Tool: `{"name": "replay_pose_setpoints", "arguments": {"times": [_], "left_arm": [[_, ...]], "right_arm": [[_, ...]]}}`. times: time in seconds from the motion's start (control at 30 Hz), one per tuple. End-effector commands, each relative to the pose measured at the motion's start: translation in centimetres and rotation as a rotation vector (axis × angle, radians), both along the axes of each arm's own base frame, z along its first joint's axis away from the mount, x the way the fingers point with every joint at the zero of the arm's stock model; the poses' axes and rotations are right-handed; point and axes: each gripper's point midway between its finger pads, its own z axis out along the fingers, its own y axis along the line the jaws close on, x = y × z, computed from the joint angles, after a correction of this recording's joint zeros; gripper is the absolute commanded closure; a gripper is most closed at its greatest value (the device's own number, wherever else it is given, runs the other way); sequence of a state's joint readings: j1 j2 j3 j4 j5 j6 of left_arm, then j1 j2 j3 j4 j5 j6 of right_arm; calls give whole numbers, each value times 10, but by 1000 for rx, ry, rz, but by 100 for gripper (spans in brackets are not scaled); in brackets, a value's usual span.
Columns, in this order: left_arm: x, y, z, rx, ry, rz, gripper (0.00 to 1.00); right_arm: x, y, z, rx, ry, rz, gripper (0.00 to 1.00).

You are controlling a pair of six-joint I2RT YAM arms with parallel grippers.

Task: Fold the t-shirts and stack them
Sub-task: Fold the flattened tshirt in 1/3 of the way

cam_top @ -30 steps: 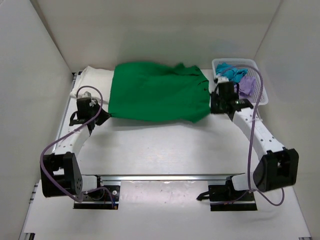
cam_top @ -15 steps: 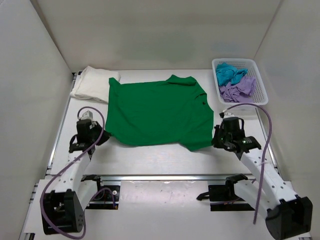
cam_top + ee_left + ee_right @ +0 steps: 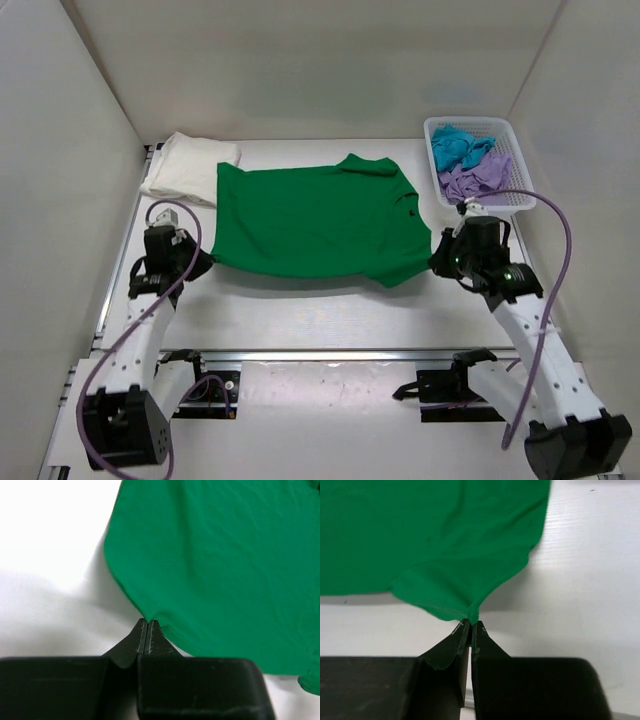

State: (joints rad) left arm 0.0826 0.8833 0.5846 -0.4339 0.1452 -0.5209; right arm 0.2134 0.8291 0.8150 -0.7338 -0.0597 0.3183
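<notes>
A bright green t-shirt (image 3: 315, 220) hangs spread between my two grippers, its near edge lifted off the table. My left gripper (image 3: 200, 262) is shut on its near left corner, seen in the left wrist view (image 3: 148, 620). My right gripper (image 3: 436, 262) is shut on its near right corner, seen in the right wrist view (image 3: 471, 621). A folded cream-white t-shirt (image 3: 190, 166) lies at the far left, partly under the green one. The teal t-shirt (image 3: 456, 146) and the lilac t-shirt (image 3: 478, 179) lie crumpled in the basket.
A white plastic lattice basket (image 3: 520, 150) stands at the far right corner. White walls close in the table on the left, back and right. A metal rail (image 3: 330, 354) runs along the near edge between the arm bases.
Both grippers pulled the green shirt from the far side toward the near edge, spreading it flat, then rose a little and moved back, lifting its near edge.
</notes>
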Motion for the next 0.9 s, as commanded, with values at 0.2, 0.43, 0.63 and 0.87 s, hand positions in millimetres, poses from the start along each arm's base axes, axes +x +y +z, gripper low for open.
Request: {"name": "replay_pose_setpoints", "arguments": {"times": [0.2, 0.43, 0.63, 0.87], "left_arm": [[68, 7, 17, 8, -21, 64, 100], [98, 13, -13, 50, 62, 80, 100], [109, 16, -36, 50, 121, 101, 100], [114, 22, -56, 80, 172, 123, 100]], "right_arm": [[115, -7, 36, -12, -146, -17, 100], [169, -8, 21, 11, -109, -28, 100], [205, -4, 18, -19, -115, -37, 100], [244, 2, 2, -44, -97, -15, 100]]}}
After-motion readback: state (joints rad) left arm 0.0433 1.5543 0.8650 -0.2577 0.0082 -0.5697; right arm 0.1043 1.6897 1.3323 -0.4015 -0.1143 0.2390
